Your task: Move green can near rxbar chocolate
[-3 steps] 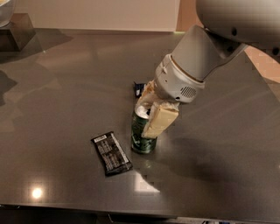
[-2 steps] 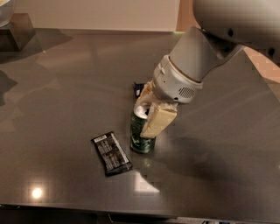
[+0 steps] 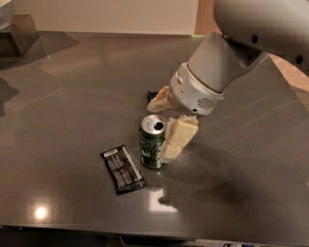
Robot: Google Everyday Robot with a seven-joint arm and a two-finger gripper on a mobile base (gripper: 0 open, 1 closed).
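Observation:
The green can (image 3: 151,144) stands upright on the dark table (image 3: 72,96), its silver top and opening in full view. The rxbar chocolate (image 3: 123,169), a flat black wrapper with white text, lies just left of the can, a small gap between them. My gripper (image 3: 164,127) is open, low over the table at the can's right and rear. One cream finger (image 3: 177,137) stands beside the can's right side; the other finger (image 3: 159,99) is behind the can.
A second dark wrapper (image 3: 152,94) lies behind the can, mostly hidden by the gripper. A dark block (image 3: 19,38) and a bowl's rim (image 3: 5,7) sit at the far left corner. The table's front edge runs along the bottom.
The fingers have spread off the can and the gripper has hardly moved. The can's top, covered before, now shows. The can has shifted slightly left; the bar has not moved.

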